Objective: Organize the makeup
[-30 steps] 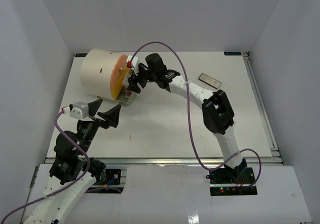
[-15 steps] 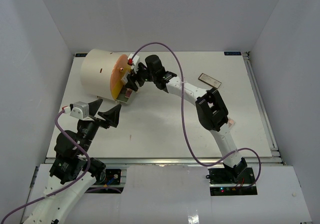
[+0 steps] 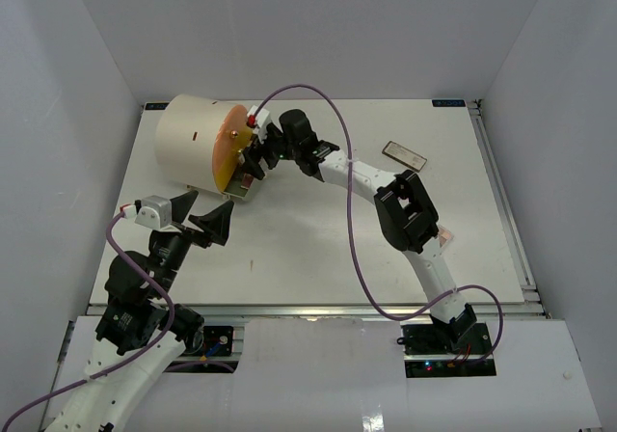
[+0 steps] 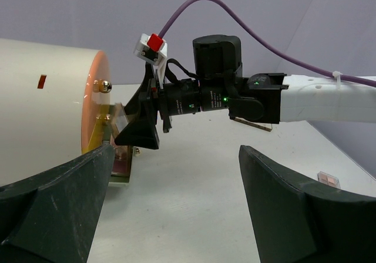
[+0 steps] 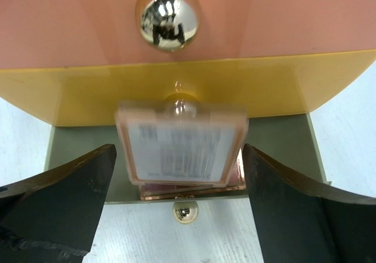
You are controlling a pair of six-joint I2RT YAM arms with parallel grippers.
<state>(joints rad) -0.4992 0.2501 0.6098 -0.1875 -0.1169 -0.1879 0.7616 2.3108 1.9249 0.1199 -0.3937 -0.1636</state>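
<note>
My right gripper [image 3: 253, 162] is at the small open drawer [image 5: 282, 140] at the foot of the cream cylinder [image 3: 188, 143]. Its jaws are open on either side of a pink palette [image 5: 179, 151]. The palette shows its white label side, looks blurred, and sits over another pink-brown palette [image 5: 194, 188] in the drawer. The fingers do not touch it. A brown palette [image 3: 404, 154] lies at the back right, and a pink one [image 3: 444, 236] lies beside the right arm. My left gripper [image 3: 202, 210] is open and empty above the table's left front. The sponges, bottle and lipstick are not in view.
The cylinder lies on its side at the back left, with its orange face [image 3: 231, 148] and silver knob [image 5: 167, 9] toward my right gripper. A purple cable [image 3: 318, 90] arcs over the right arm. White walls close in the table on three sides.
The right arm has reached a little further left toward the cylinder, and its elbow has shifted left, uncovering the pink palette by the arm. The left arm has not moved.
</note>
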